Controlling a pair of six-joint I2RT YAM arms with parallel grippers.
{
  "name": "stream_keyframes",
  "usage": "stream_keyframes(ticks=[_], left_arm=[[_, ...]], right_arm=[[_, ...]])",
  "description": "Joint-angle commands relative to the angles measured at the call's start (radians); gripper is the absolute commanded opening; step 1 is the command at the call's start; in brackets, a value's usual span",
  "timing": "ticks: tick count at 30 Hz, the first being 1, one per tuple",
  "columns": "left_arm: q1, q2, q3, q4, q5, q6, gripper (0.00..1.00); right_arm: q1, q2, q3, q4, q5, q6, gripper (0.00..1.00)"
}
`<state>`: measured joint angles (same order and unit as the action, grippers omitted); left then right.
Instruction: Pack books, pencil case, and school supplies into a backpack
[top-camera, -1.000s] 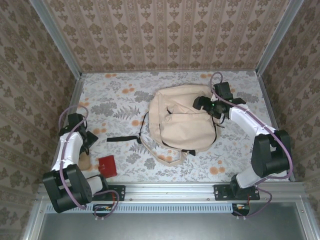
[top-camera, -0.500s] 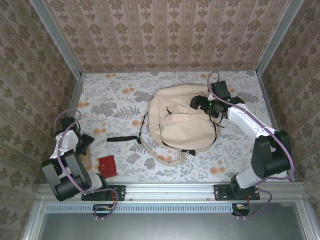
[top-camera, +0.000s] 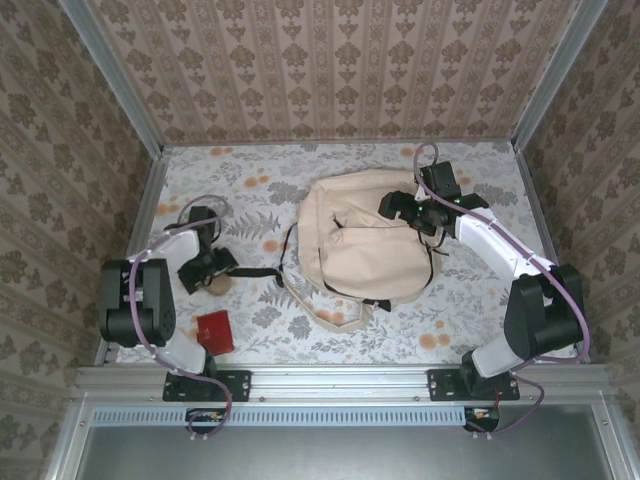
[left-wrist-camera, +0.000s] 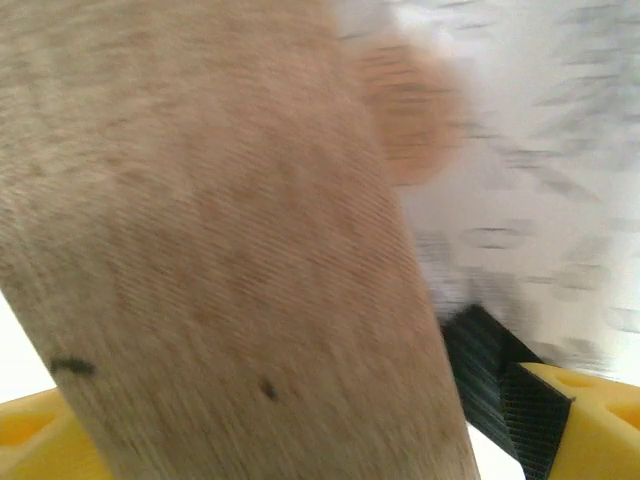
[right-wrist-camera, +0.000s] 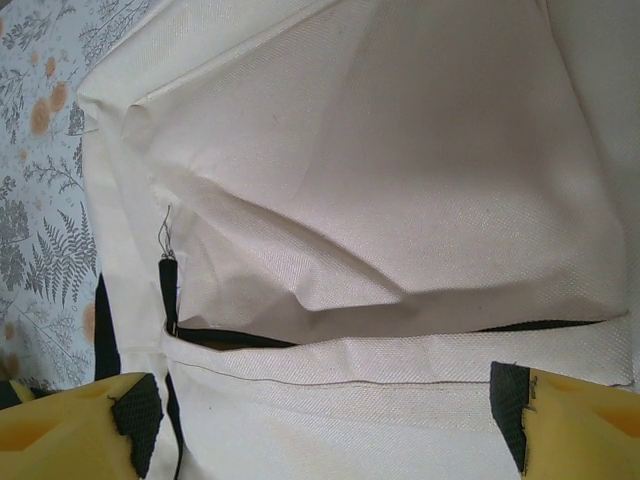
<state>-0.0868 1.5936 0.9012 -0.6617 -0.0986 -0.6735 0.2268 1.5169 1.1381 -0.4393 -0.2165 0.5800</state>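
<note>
The cream backpack lies in the middle of the table, its front pocket zip partly open. My right gripper hovers open over its far right part, one finger on each side of the pocket seam, with nothing between them. My left gripper is left of the backpack, shut on the tan pencil case. That case spans the jaws from pad to pad. The red school supplies item lies flat near the front edge. The books are out of view.
A black strap trails from the backpack toward the left gripper, and a beige strap loops at its near side. Metal frame rails and patterned walls border the floral table on three sides.
The left arm swung from the near left edge toward the middle, carrying the pencil case with it. The right gripper shifted slightly left over the backpack.
</note>
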Motion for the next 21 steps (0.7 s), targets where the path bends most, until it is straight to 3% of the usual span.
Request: stream_keyframes(ticks=[1, 8, 15, 21], left_arm=[[-0.061, 0.030, 0.087, -0.030, 0.022, -0.015, 0.92], [-0.037, 0.029, 0.068, -0.031, 0.025, -0.027, 0.95], [0.065, 0.014, 0.014, 0.034, 0.090, -0.050, 0.97], [0.103, 0.037, 0.016, 0.083, 0.143, -0.038, 0.85]], right_arm=[[0.006, -0.036, 0.014, -0.035, 0.019, 0.011, 0.89], [0.006, -0.037, 0.012, -0.030, 0.011, 0.005, 0.89], [0.012, -0.029, 0.017, -0.021, 0.000, -0.003, 0.91], [0.022, -0.026, 0.015, -0.019, 0.003, -0.004, 0.92]])
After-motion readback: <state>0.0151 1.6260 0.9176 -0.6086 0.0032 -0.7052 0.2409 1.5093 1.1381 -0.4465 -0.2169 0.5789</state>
